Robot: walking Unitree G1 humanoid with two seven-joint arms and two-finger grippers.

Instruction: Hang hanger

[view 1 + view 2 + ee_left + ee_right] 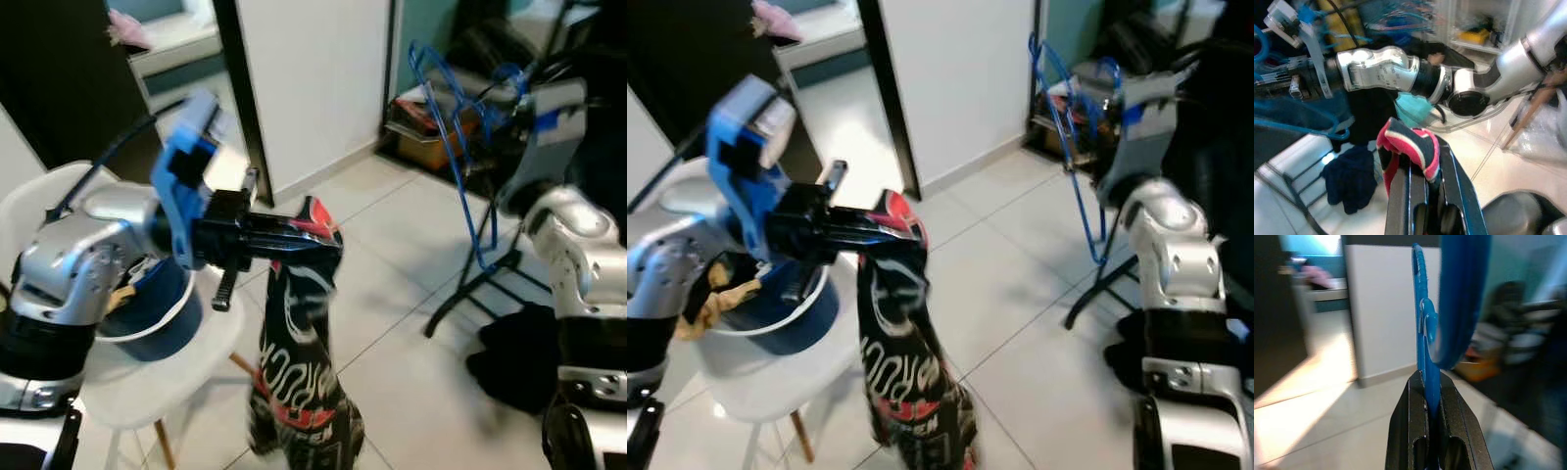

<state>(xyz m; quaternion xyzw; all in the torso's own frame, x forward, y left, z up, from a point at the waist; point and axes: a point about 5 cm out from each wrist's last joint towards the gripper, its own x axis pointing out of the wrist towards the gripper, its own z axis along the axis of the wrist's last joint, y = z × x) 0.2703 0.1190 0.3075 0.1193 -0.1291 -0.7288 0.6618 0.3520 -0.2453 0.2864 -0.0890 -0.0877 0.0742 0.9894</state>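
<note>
My left gripper (328, 238) is held out in front of me, shut on the collar of a black garment (294, 362) with red and white print, which hangs down toward the floor. In the left wrist view the red-trimmed collar (1410, 144) is pinched between the fingers (1459, 186). My right gripper (1428, 379) is raised at the right and is shut on a blue hanger (1422, 318). That hanger (446, 108) stands upright ahead of the right arm, apart from the garment.
A white chair (147, 387) holding a blue basin (157, 304) stands below my left arm. A black stand's legs (470, 284) and a dark heap of clothes (519, 357) lie on the tiled floor at right. A white wall panel (313, 78) is ahead.
</note>
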